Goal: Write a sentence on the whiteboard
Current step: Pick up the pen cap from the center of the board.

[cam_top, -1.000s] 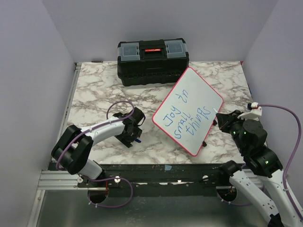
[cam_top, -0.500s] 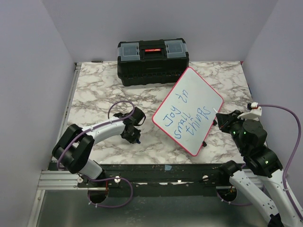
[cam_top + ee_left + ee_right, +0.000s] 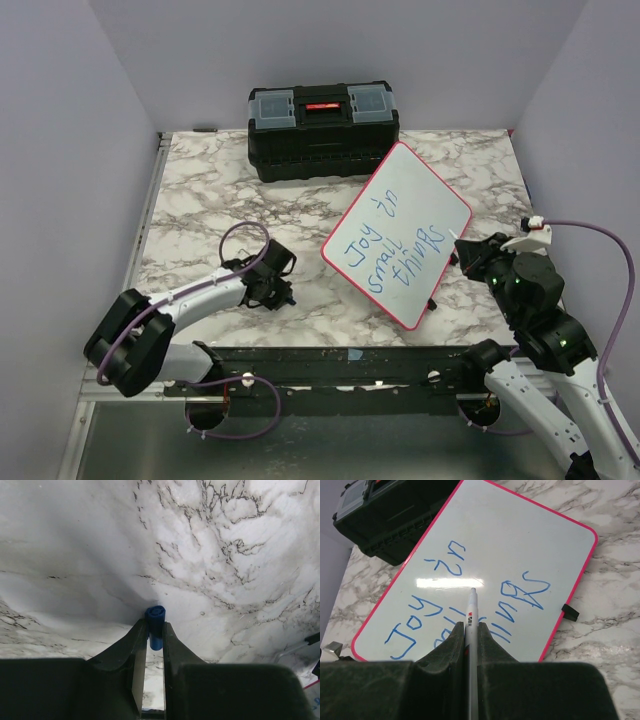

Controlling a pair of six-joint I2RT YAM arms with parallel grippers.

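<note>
Blue ink spelling "Joy in small things" fills the whiteboard [image 3: 400,232], which lies diagonally on the marble table [image 3: 200,190], right of centre and just in front of the black toolbox [image 3: 322,128]. The right gripper [image 3: 471,630], the nearer arm at the board's right edge, is clamped on a white marker [image 3: 471,611] whose long axis points left across the board. The left gripper [image 3: 155,630], well apart off the board's left corner, pinches a blue cap [image 3: 155,622] low over the marble. Capping likely means bringing the two together.

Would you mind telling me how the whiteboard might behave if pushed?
The whiteboard looks thin and flat, so probably stiff and light. Resting on small black feet, it would likely slide or pivot across the marble table rather than tip.
</note>
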